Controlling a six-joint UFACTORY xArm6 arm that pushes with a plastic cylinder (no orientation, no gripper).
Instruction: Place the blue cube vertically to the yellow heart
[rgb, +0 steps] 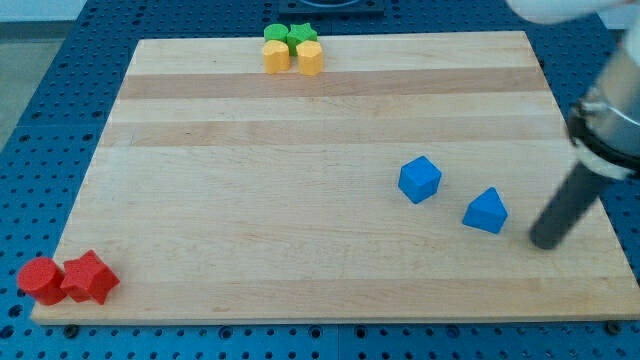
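Currently my tip (545, 242) rests on the bench (300, 200) near its right edge; this end effector is a bare rod with nothing to open or close. Just left of it sits a blue wedge-like block (486, 212), then the blue cube (419, 180). Far up-left, at the top edge, the yellow heart (276, 57) clusters with other blocks, broad bare wood between.

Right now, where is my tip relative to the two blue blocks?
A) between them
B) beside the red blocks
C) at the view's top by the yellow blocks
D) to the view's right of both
D: my tip sits right of the blue triangular block, with the blue cube farther left.
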